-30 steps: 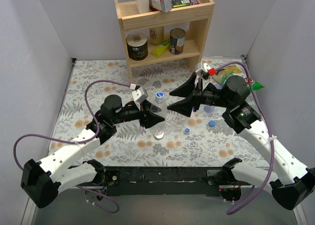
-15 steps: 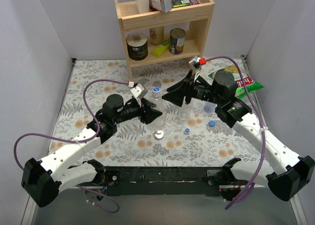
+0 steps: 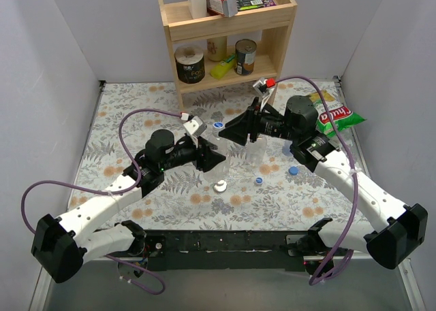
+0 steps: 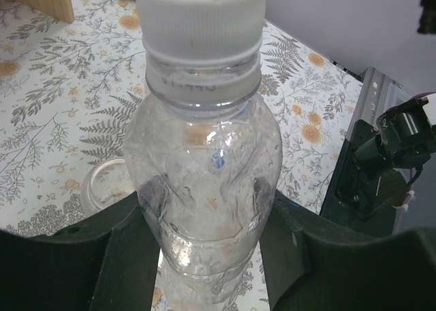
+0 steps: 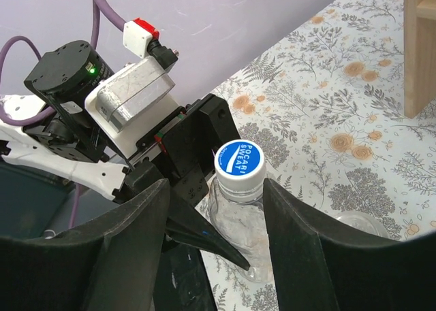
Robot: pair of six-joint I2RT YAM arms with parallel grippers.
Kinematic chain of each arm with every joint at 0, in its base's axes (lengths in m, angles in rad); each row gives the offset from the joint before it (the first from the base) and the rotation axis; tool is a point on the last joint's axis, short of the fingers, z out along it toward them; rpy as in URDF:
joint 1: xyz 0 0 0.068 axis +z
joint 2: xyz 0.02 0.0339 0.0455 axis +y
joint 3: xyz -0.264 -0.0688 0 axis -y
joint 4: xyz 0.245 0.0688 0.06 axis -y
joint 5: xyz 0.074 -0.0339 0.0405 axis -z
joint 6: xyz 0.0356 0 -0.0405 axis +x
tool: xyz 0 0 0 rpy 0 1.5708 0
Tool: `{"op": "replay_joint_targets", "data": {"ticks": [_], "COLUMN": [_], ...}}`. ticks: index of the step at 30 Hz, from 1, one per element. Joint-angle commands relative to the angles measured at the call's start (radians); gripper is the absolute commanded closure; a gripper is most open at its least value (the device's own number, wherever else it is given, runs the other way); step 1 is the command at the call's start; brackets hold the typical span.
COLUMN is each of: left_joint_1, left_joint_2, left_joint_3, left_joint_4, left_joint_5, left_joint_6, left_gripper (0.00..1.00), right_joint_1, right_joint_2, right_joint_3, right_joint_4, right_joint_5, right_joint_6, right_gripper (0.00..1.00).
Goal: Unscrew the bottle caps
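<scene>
My left gripper (image 3: 215, 158) is shut on the body of a clear crinkly bottle (image 4: 204, 182) and holds it upright. The bottle's white cap with a blue top (image 3: 218, 126) is screwed on; it also shows in the left wrist view (image 4: 201, 18) and the right wrist view (image 5: 240, 161). My right gripper (image 3: 230, 131) is open, with its fingers (image 5: 300, 222) on either side of the cap and apart from it. A loose whitish disc cap (image 3: 220, 186) and two loose blue caps (image 3: 259, 180) (image 3: 293, 169) lie on the table. Another clear bottle (image 3: 255, 152) stands under the right arm.
A wooden shelf (image 3: 272, 69) at the back holds tin cans (image 3: 246, 56) and a yellow bottle (image 3: 222, 67). A snack bag (image 3: 334, 117) lies at the right wall. A wide clear mouth rim (image 4: 109, 185) sits on the table left of the held bottle.
My right gripper has moved left and now brackets the bottle's cap. My left gripper has shifted the bottle's top slightly back and left.
</scene>
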Motion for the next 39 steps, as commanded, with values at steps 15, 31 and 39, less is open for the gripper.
{"op": "replay_joint_targets", "data": {"ticks": [15, 31, 39], "left_joint_1": [-0.033, -0.033, -0.033], "left_joint_2": [0.020, -0.007, -0.012], "left_joint_3": [0.049, 0.043, 0.033], "left_joint_4": [-0.014, 0.001, 0.021], "left_joint_5": [-0.011, -0.011, 0.061], "left_joint_6": [0.009, -0.008, 0.006], "left_gripper": [0.71, 0.71, 0.71], "right_joint_1": [0.052, 0.093, 0.076], "right_joint_2": [0.054, 0.071, 0.079], "right_joint_3": [0.070, 0.101, 0.104], "right_joint_4": [0.070, -0.049, -0.022], "right_joint_5": [-0.018, 0.074, 0.024], "right_joint_6": [-0.001, -0.098, -0.132], "right_gripper": [0.40, 0.63, 0.82]}}
